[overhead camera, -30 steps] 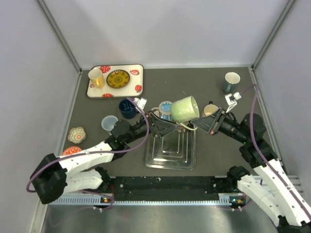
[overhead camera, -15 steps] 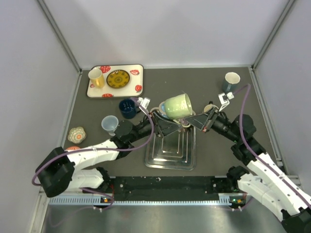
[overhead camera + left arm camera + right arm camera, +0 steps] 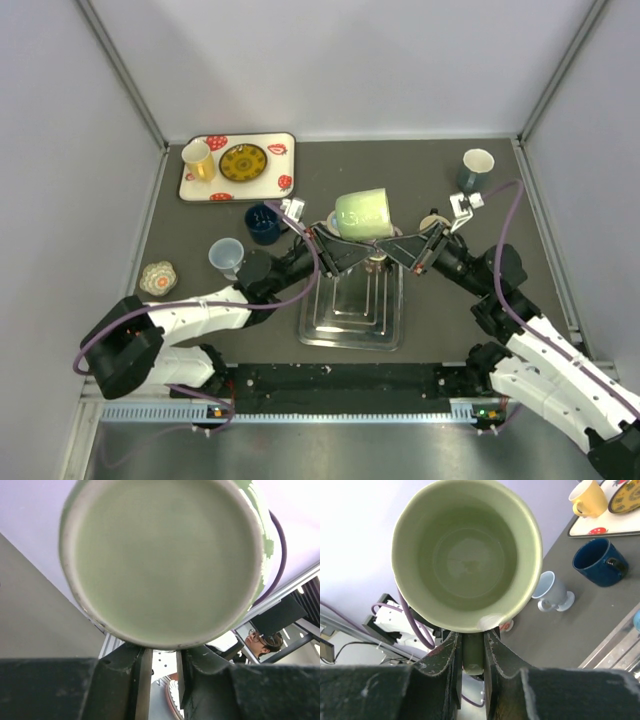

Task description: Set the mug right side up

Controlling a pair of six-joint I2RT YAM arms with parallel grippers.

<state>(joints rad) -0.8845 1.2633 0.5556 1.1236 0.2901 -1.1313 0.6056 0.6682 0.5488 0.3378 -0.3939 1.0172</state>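
Mug (image 3: 362,212) was pale green, smooth inside, with a whitish nick on the rim. It was up in the air over the middle of the tabletop (image 3: 400,165), above the far end of the metal rack (image 3: 350,322). It lay on its side, with the mouth facing the right pincer (image 3: 471,647) and the flat base facing the left pincer (image 3: 160,655). Right pincer was clamped on a green bit of it just under the rim. Left fingers sat nearly together right below the base, and I couldn't tell if they gripped anything.
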